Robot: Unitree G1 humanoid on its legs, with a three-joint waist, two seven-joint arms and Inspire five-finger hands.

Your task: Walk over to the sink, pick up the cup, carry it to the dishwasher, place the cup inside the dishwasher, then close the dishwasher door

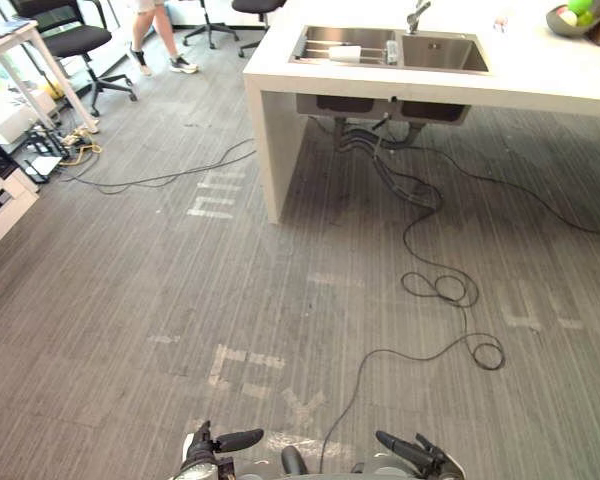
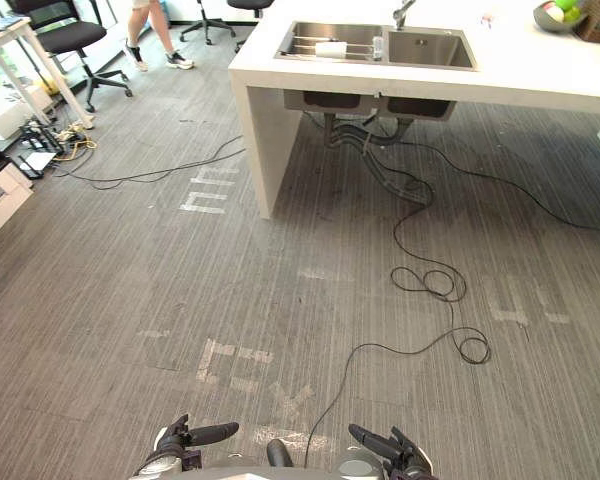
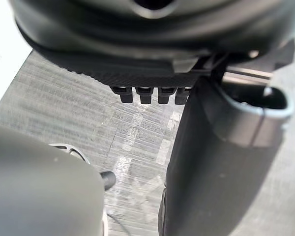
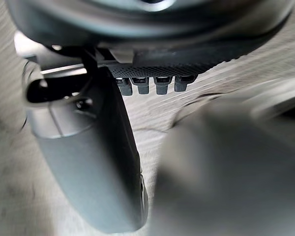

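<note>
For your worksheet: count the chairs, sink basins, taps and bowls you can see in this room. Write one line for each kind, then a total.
Chairs: 3
Sink basins: 2
Taps: 1
Bowls: 1
Total: 7

The floor (image 1: 130, 300) is covered in grey with a fine striped pattern, and it is marked here and there by pale, worn patches. The counter (image 1: 540, 75) is seen in plain white, the sink (image 1: 440, 52) in silver-grey steel, and the bowl (image 1: 562, 24) in grey with green contents. The office chair (image 1: 75, 40) is shown in black, and the left hand (image 1: 215, 445) and right hand (image 1: 415, 455) in near-black.
</note>
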